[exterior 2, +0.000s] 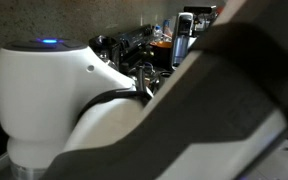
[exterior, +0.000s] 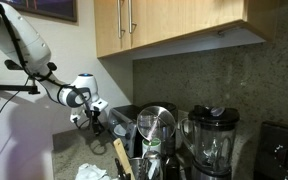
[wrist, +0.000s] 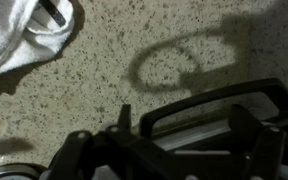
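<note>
My gripper (exterior: 93, 119) hangs from the white arm over the left part of a speckled stone counter (wrist: 104, 70). In the wrist view it (wrist: 184, 125) enters from the bottom edge, jaws wide apart and holding nothing. A black loop-shaped handle (wrist: 214, 100) lies just beyond the fingertips; what it belongs to is hidden. The gripper's shadow falls on the counter. A crumpled white cloth (wrist: 19, 35) lies at the upper left with a dark object (wrist: 54, 12) on it. In an exterior view the arm's own housing (exterior 2: 44, 90) blocks most of the scene.
Right of the gripper stand a dark pot (exterior: 124, 116), shiny metal cups (exterior: 156, 128), wooden utensils (exterior: 122, 158), a blender (exterior: 212, 140) and a black appliance (exterior: 284, 150). Wooden cabinets (exterior: 174, 25) hang overhead. A white cloth (exterior: 89, 172) lies below the gripper. Pans (exterior 2: 134, 50) and a bottle (exterior 2: 184, 40) stand behind the arm.
</note>
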Available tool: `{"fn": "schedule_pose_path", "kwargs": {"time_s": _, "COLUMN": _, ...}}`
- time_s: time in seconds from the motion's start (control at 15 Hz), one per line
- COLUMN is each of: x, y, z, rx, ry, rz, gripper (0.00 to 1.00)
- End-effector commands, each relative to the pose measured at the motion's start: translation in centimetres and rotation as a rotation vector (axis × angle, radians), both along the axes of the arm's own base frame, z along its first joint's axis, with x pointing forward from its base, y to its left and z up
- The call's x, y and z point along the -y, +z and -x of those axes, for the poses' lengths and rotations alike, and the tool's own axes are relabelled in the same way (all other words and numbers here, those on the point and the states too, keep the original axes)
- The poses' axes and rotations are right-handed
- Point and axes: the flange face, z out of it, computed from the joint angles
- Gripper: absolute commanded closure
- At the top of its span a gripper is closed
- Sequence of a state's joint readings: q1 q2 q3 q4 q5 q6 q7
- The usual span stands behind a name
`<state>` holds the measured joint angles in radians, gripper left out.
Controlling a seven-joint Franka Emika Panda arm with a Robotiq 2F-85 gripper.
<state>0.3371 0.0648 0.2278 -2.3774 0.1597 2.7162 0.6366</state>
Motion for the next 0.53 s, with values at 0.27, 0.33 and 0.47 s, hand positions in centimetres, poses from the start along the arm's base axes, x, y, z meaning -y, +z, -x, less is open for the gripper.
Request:
{"fn": "schedule_pose_path", "kwargs": {"time_s": 0.27, "x": 0.1, "y": -0.2, "z": 4.5, "rx": -0.008, "ry": 0.035, "rz": 0.037, "gripper": 0.00}}
{"fn": "schedule_pose_path", "kwargs": {"time_s": 0.33, "x": 0.2, "y": -0.4, "z": 4.8, "rx": -0.013, "ry": 0.039, "rz": 0.041, "gripper": 0.00}}
{"fn": "schedule_pose_path", "kwargs": {"time_s": 0.47, "x": 0.3, "y": -0.6, "z": 5.3, "rx": -0.021, "ry": 0.043, "rz": 0.046, "gripper": 0.00}}
